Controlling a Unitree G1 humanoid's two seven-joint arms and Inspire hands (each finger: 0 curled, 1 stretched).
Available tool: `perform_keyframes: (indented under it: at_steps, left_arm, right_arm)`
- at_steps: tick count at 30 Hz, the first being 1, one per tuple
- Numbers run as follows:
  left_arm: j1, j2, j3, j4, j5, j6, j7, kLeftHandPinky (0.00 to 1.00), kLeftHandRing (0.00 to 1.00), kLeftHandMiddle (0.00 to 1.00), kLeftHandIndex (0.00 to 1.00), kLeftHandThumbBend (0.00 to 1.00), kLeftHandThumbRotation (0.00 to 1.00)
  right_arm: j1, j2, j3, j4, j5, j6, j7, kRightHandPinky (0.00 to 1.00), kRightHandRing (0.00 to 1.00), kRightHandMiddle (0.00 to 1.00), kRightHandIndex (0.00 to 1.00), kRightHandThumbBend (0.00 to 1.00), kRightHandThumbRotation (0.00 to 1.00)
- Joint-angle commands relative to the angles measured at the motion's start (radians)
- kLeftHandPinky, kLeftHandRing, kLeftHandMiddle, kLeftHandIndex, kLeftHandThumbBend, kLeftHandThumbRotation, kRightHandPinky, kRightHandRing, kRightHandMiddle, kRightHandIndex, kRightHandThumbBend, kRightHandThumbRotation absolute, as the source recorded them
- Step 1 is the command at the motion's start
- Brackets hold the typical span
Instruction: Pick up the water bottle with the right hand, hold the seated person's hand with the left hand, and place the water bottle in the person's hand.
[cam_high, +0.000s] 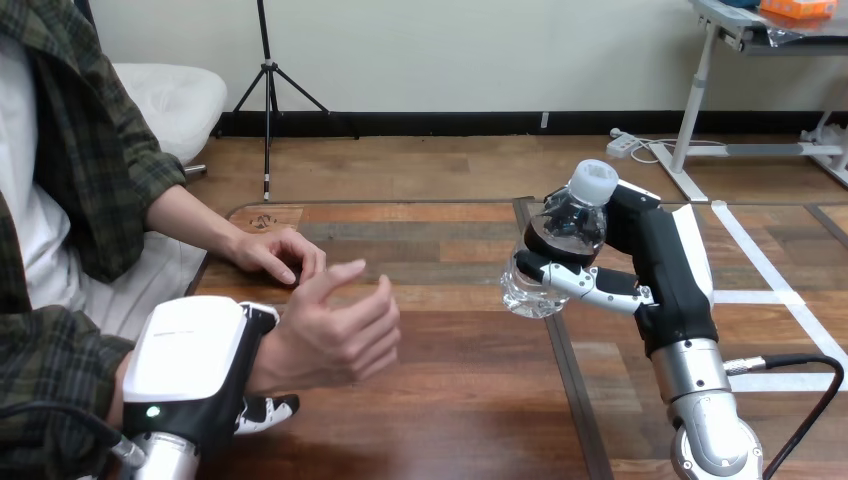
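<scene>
Right hand gripping water bottle (fingers curled), left hand clasping person's wrist

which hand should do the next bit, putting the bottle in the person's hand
Right. The right hand grips the bottle above the table, across from the person's raised hand. The left hand is occupied, wrapped round that hand's wrist.

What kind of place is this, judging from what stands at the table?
Probably a robot test station: at a wooden table, the left hand grips a seated person's wrist, and the right hand holds a water bottle above the tabletop.
</scene>
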Motion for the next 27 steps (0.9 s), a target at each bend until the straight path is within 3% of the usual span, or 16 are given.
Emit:
perform_keyframes:
  at_steps: [1, 10, 27]
  left_arm:
    - [-0.028, -0.012, -0.02, -0.075, 0.016, -0.026, 0.012, 0.32, 0.34, 0.37, 0.36, 0.83, 0.0]
    - [-0.026, -0.021, -0.025, -0.104, 0.029, -0.011, -0.005, 0.33, 0.34, 0.37, 0.36, 0.84, 0.0]
    - [-0.043, -0.045, -0.029, -0.108, 0.015, -0.048, -0.003, 0.31, 0.33, 0.36, 0.35, 0.82, 0.0]
  right_arm:
    - [-0.053, 0.005, -0.005, -0.061, 0.009, -0.014, -0.006, 0.42, 0.44, 0.49, 0.54, 0.72, 0.0]
    - [-0.052, 0.006, -0.006, -0.06, 0.012, -0.016, -0.004, 0.43, 0.44, 0.49, 0.54, 0.71, 0.0]
    - [-0.057, 0.008, -0.005, -0.057, 0.014, -0.021, 0.001, 0.42, 0.44, 0.49, 0.54, 0.71, 0.0]
